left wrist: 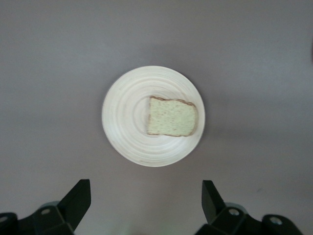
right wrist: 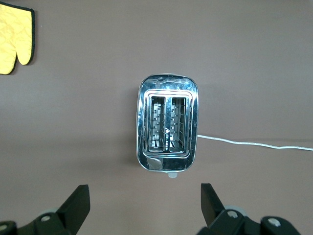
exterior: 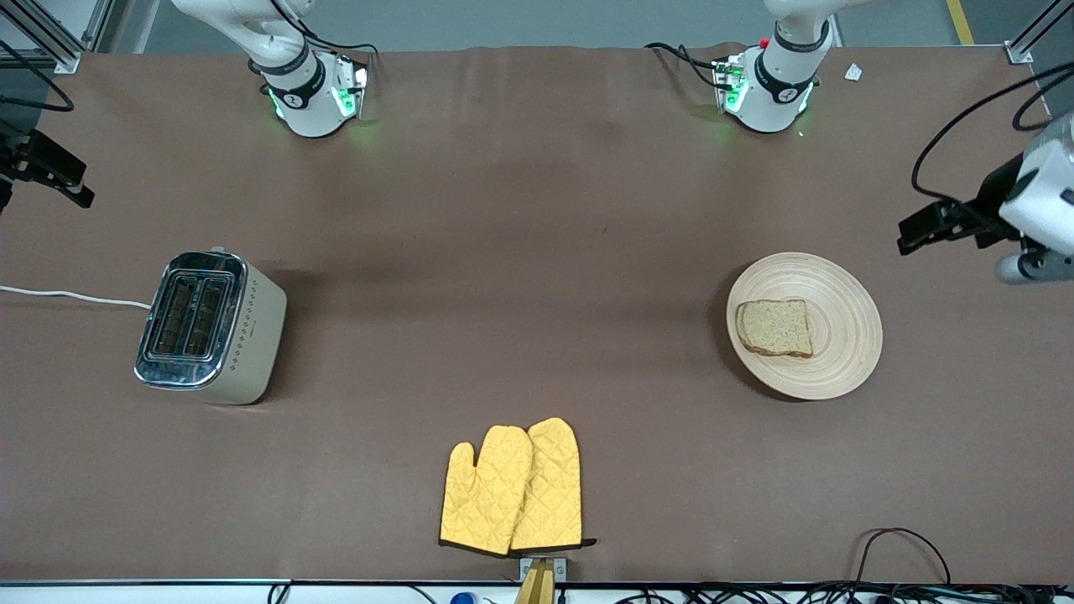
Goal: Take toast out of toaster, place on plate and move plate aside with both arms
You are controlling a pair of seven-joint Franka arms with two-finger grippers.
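Observation:
The toast [exterior: 776, 328] lies flat on the round pale wooden plate [exterior: 843, 335] toward the left arm's end of the table. In the left wrist view the toast [left wrist: 172, 116] and plate [left wrist: 124, 127] show from high above. My left gripper [exterior: 914, 231] hangs high in the air beside the plate, open and empty; its black fingertips [left wrist: 80, 191] stand wide apart around the gripper's middle [left wrist: 145, 188]. My right gripper [exterior: 75, 189] hangs high near the toaster, open and empty [right wrist: 144, 191].
A steel-topped cream toaster [exterior: 210, 331] with two empty slots stands toward the right arm's end, also in the right wrist view [right wrist: 167, 127], with a white cord [exterior: 67, 295]. Two yellow oven mitts [exterior: 513, 486] lie near the table's front edge.

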